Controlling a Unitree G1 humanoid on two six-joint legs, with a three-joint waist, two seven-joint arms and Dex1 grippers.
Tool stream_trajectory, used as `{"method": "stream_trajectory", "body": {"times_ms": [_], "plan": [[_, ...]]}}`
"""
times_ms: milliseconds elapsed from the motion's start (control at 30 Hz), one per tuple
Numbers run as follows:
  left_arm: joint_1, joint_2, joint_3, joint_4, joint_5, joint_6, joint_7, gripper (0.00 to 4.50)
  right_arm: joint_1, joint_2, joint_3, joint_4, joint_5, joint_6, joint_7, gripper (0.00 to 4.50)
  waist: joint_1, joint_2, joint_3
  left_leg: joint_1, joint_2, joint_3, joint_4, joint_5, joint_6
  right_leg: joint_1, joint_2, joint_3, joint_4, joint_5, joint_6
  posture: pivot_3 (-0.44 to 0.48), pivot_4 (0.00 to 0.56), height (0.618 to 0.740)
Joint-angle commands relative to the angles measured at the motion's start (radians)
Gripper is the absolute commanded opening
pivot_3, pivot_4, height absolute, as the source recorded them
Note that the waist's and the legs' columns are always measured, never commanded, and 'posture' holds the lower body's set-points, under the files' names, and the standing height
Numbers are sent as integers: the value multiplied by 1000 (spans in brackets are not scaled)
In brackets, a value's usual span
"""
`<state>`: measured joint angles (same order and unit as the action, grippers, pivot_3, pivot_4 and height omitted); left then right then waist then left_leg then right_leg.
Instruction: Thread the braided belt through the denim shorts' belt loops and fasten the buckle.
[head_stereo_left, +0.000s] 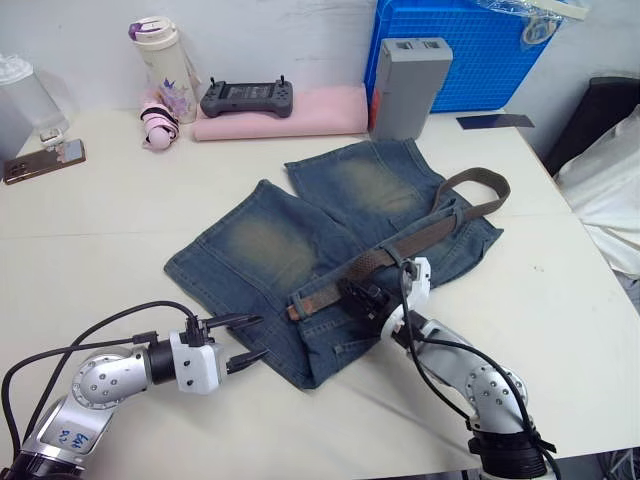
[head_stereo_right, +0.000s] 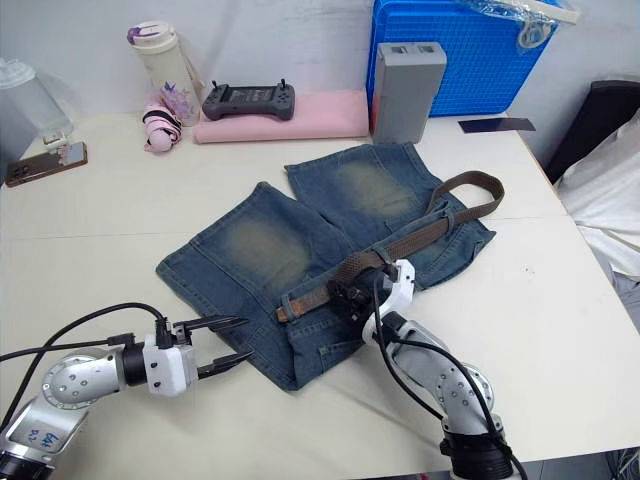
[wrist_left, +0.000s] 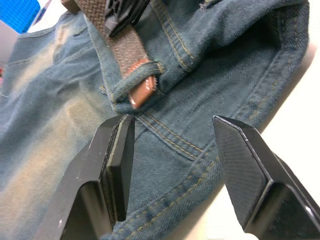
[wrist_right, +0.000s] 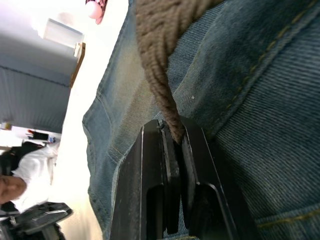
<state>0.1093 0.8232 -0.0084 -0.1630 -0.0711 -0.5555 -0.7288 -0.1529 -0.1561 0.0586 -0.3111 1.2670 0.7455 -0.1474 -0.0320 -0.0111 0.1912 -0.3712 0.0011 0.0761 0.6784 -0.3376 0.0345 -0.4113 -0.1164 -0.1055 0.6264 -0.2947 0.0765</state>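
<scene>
The denim shorts (head_stereo_left: 300, 240) lie flat in the middle of the white table, waistband toward me. The braided belt (head_stereo_left: 420, 235) runs along the waistband and loops off past the shorts' right side. Its tan leather tip (wrist_left: 142, 92) pokes through a belt loop (wrist_left: 150, 77) near the waistband's left end. My right gripper (head_stereo_left: 362, 297) is shut on the belt at mid-waistband; the wrist view shows the weave pinched between its fingers (wrist_right: 170, 150). My left gripper (head_stereo_left: 243, 338) is open at the shorts' near-left corner, short of the tip. The buckle is not visible.
At the back stand a blue crate (head_stereo_left: 455, 50), a grey box (head_stereo_left: 410, 85), a pink folded cloth (head_stereo_left: 285, 115) with a black controller (head_stereo_left: 247, 97) on it, and a bottle (head_stereo_left: 165, 65). A phone (head_stereo_left: 42, 160) lies at the far left.
</scene>
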Motion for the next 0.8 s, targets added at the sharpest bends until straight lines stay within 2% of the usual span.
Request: {"method": "stream_trajectory", "body": {"times_ms": [33,367,633,800], "plan": [[-10,-12,36,-16,47,-64,29,2753,-18,24,51,-5,-55,32,38,0,0,0,0,0,0,0,0,0,0,0,0,0,0,0,0,0,150,724],[-113,-53,33,109,326,-247,166,2753,-90,63,82,59,-182,102,100,0,-7,-1,-1,1,0,1,-1,0,-1,0,0,0,1,0,0,0,150,724],[-174,-80,-23,207,454,-305,245,2753,-86,101,59,51,-230,120,124,0,-8,-2,-1,1,0,1,-2,0,-1,0,0,0,1,0,0,0,150,724],[-210,-93,-53,221,477,-302,267,2753,-82,114,48,41,-246,133,130,0,-9,-2,-1,1,1,1,-4,0,-2,0,0,0,1,0,0,0,150,724]]}}
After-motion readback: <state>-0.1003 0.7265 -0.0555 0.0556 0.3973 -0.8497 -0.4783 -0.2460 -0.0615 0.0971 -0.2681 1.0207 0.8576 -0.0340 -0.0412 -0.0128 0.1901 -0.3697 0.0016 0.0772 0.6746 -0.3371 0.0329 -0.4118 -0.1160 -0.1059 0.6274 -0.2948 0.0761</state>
